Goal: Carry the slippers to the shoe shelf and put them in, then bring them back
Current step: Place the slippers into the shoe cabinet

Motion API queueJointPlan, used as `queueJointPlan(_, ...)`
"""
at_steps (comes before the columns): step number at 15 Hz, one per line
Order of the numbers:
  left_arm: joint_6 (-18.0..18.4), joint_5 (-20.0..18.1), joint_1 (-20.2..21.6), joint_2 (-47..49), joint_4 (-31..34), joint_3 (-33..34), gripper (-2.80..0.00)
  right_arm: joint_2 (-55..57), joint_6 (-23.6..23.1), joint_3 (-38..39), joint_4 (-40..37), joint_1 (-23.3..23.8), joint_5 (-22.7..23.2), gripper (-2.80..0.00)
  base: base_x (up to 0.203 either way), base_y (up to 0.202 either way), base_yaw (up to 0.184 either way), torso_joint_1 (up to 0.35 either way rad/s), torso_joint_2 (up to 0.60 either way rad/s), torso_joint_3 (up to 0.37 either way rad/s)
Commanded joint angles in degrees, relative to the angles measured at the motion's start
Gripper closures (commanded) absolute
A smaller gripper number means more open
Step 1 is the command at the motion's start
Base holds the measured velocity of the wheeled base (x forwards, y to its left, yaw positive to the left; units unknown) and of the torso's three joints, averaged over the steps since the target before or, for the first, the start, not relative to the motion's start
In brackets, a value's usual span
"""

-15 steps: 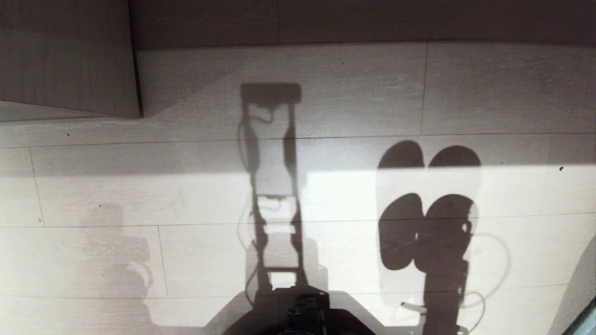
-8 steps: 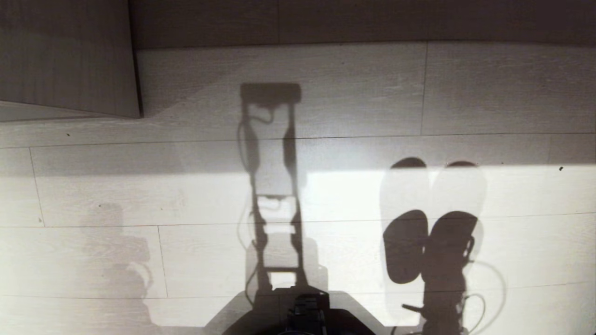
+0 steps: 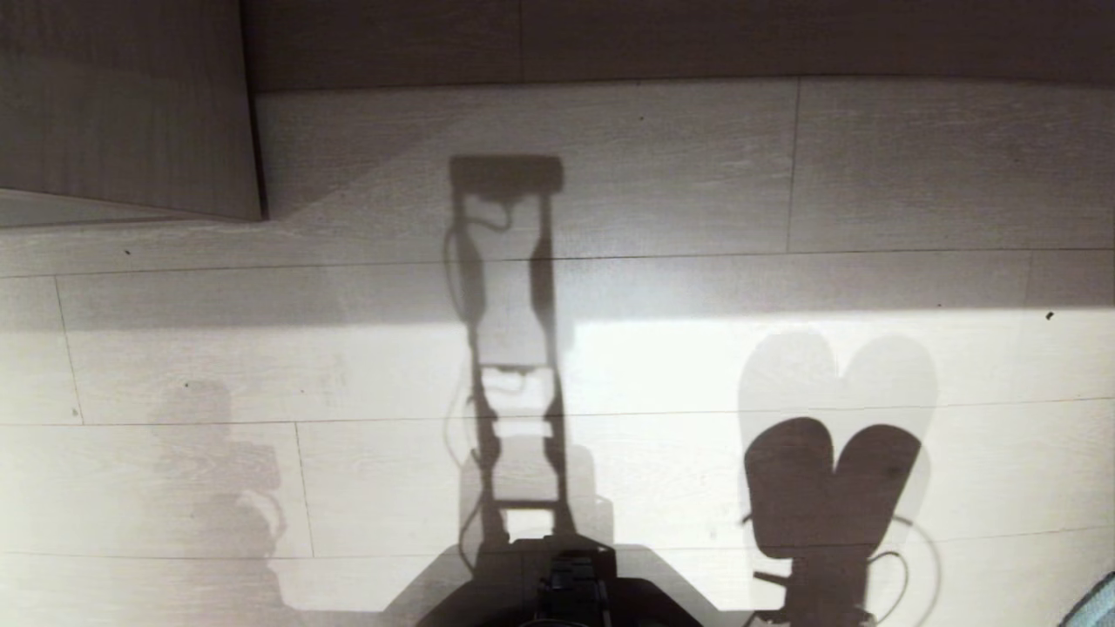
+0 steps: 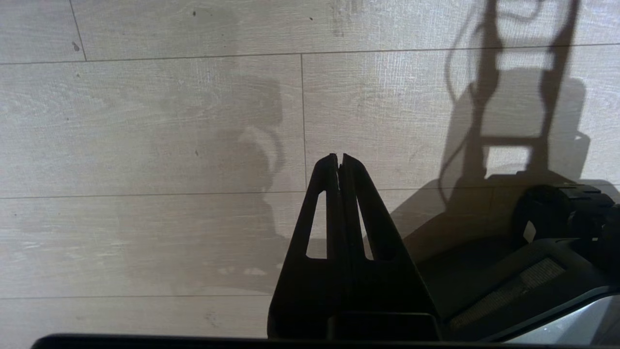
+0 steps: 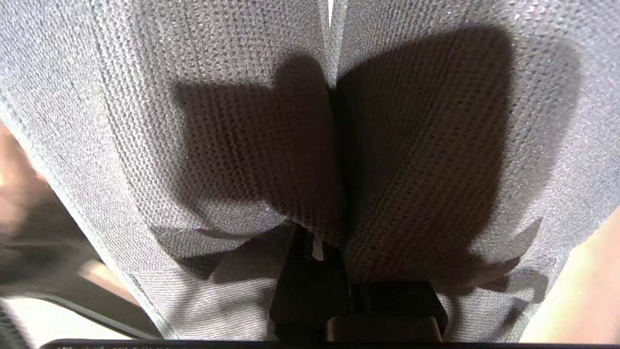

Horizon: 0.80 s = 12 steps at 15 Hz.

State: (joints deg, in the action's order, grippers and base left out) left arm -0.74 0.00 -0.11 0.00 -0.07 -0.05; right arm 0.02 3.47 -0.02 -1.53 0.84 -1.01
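Slippers (image 5: 193, 121) pinched together in my right claw (image 5: 315, 252), hanging over bare floor (image 3: 662, 157). Left claw (image 4: 340, 160) shut, idle. No shelf in view; which carrying leg, unclear.

Two slippers (image 5: 193, 97), grey knit, lie side by side and touching along one seam in the right wrist view. One right gripper (image 5: 315, 247) shows beneath them, its dark jaws pinched together on the inner edges of both. One left gripper (image 4: 340, 157), jaws pressed together, shows in the left wrist view. One wooden unit (image 3: 122, 104) stands on one plank floor (image 3: 697, 174) in the head view, where two slipper-shaped shadows fall.
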Motion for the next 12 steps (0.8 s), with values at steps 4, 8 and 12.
queueJointPlan(4, -0.05, 0.0, 0.01, -0.09, -0.01, 0.04, 0.0, -0.2, 0.74, 0.03, -4.45, -0.03, -0.99, 0.0, 0.0, 0.0, 0.0, 0.0, 0.0, 0.0)
queueJointPlan(8, -0.05, 0.02, -0.03, -0.08, -0.01, -0.02, 0.0, -0.2, 2.4, 0.02, -4.54, -0.05, -1.01, 0.0, 0.0, 0.0, 0.0, 0.0, 0.0, 0.0)
queueJointPlan(12, -0.05, 0.0, -0.01, -0.09, -0.01, 0.0, 0.0, -0.2, 1.77, 0.02, -4.45, 0.01, -1.01, 0.0, 0.0, 0.0, 0.0, 0.0, 0.0, 0.0)
